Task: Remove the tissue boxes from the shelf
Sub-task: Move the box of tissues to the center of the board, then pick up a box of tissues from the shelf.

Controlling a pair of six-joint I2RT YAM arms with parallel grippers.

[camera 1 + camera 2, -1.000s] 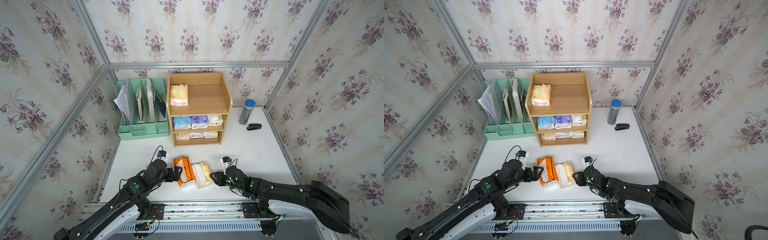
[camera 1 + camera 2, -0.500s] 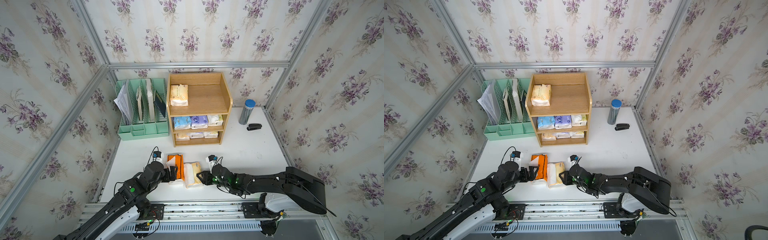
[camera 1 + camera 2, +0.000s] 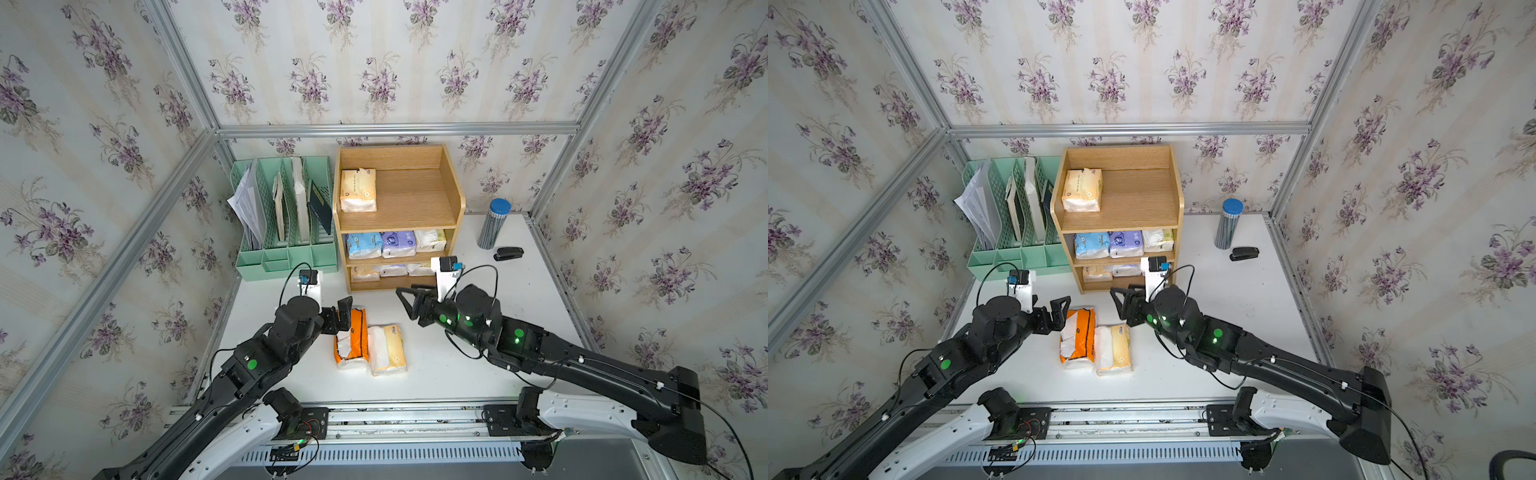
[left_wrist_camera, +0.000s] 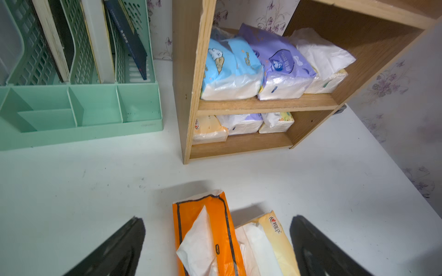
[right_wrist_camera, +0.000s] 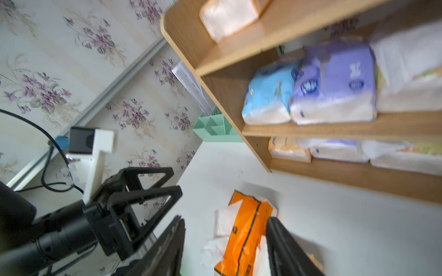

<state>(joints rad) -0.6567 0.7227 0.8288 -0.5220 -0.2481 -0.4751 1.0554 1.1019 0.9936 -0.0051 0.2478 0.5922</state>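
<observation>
Right now both arms are stretching high across the white table [image 3: 519,311] from the near rail, elbows bent outward. The left gripper [image 3: 1060,311] is hanging at the 10 o'clock corner of the orange tissue pack [image 3: 352,338] with its jaws spread wide and holding nothing, clear of the wrapper. The right gripper [image 3: 409,296] is lifting clear at 1 o'clock of the cream-yellow pack [image 3: 388,349], angled toward 10 o'clock, jaws parted and empty.

Those two packs are lying side by side, touching, at 6 o'clock of the shelf [image 3: 455,195]. The other packs are sitting on the shelf:
- **Top tier:** a cream pack [image 3: 358,190], alone at the 9 o'clock end.
- **Middle tier:** a light blue pack [image 3: 364,245], a purple pack [image 3: 398,244] and a white-yellow pack [image 3: 431,240].
- **Bottom tier:** another cream pack [image 4: 208,129], a purple-and-white pack [image 4: 241,123] and a white-yellow one [image 4: 277,121].

Red lettering is showing on the cream-yellow pack and a dark blue badge on the purple pack, both too small to read. The wrappers are looking glossy and crinkled, the packs soft and brick-shaped, with white tissue spilling from the orange one. The shelf is grained light wood with rounded side panels.

A mint green slotted organizer [image 3: 286,257] is standing at its 9 o'clock. A blue-capped striped cylinder [image 3: 492,224] and a black stapler [image 3: 508,253] are sitting at its 3 o'clock.
</observation>
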